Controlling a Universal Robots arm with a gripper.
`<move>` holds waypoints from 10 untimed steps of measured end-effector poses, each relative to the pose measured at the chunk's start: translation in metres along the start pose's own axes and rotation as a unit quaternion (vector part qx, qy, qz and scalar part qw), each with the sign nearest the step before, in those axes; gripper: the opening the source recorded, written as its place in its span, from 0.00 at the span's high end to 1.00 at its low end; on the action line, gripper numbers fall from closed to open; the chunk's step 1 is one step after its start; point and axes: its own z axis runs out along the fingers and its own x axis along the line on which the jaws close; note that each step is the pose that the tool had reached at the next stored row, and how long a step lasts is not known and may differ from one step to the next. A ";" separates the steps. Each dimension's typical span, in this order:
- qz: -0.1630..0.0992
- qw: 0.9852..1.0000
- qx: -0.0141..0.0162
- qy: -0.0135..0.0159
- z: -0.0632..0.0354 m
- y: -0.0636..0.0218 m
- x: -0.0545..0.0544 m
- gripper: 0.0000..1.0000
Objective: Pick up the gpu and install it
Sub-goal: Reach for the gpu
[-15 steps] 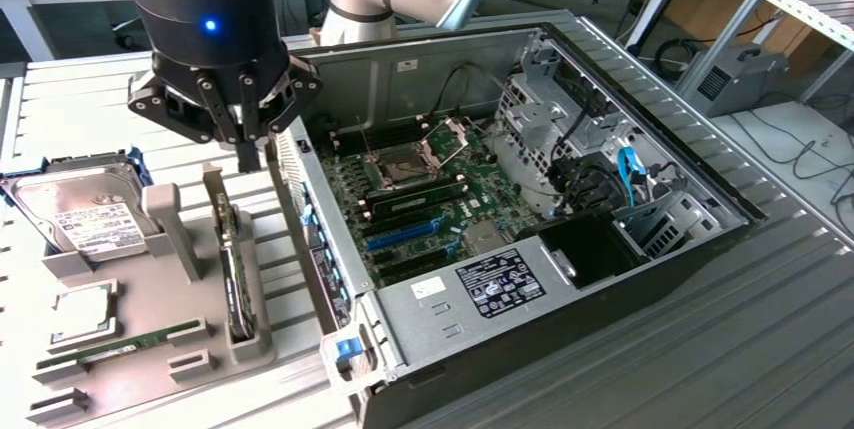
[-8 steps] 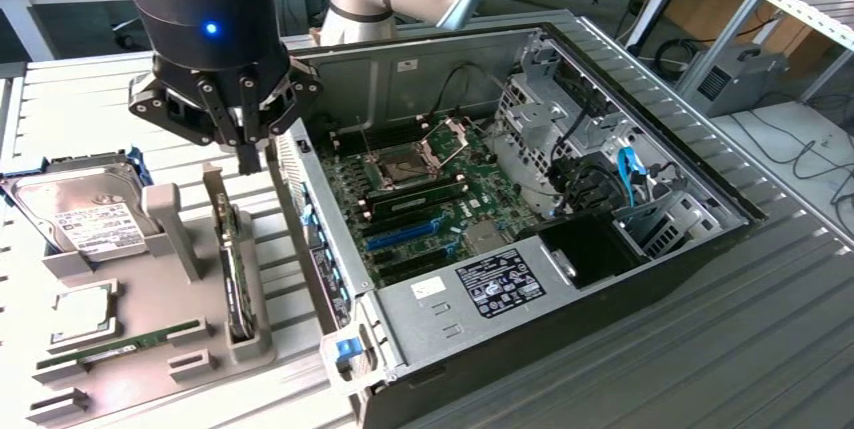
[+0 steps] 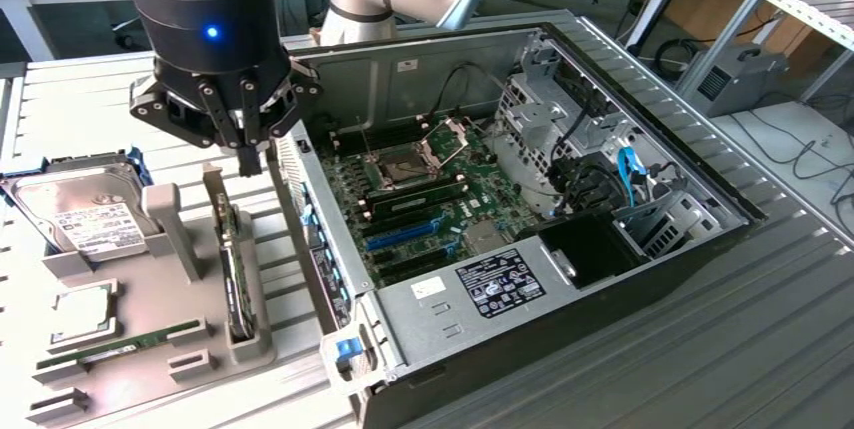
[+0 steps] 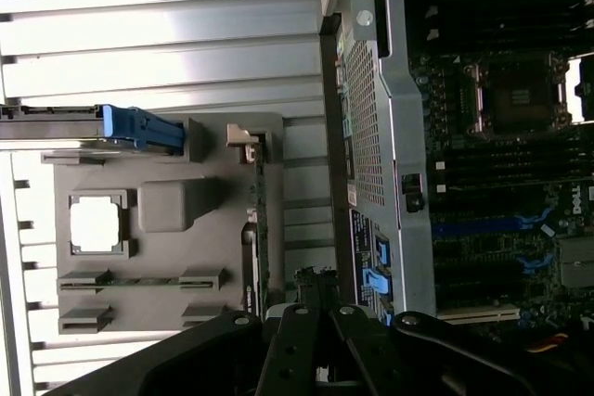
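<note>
**gpu parked on edge in tray, fingers shut and empty above it**

Fingers: the gripper is closed tight with nothing in it. We see it hanging clear above the tray, roughly over the gpu's line. We can't tell exactly which part of the card it is over.

Location: the gpu stands on its long edge in a slot on the tray's case-side edge, on the exterior view's left, just beside the open case. It isn't installed, and the blue slots on the board are bare. The wrist view shows the gpu as a thin edge-on strip.

Orientation: the long axis runs near to far, about parallel to the case's left wall. The bracket end is far, towards the drive, and the card's tail is near. The contact edge looks to be down in the slot. We can't read which way the fan faces.

Handling, our call:
- It should be light and stiff, so we expect no flex.
- It's fragile. The fan, the small parts and the contact edge should not be squeezed.
- The board faces are smooth, so a shallow pinch may slip.
- The best hold is a pinch across the thin board at the exposed top edge, around mid-length or towards the bracket.
- It stands narrow in the slot, so a side push could tip or jam it.
</note>
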 end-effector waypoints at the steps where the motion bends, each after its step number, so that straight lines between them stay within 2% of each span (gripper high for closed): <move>1: 0.000 1.000 0.000 0.000 0.0002 -0.0001 0.000 0.89; 10: 0.000 1.000 0.000 0.000 0.0017 -0.0009 0.000 0.89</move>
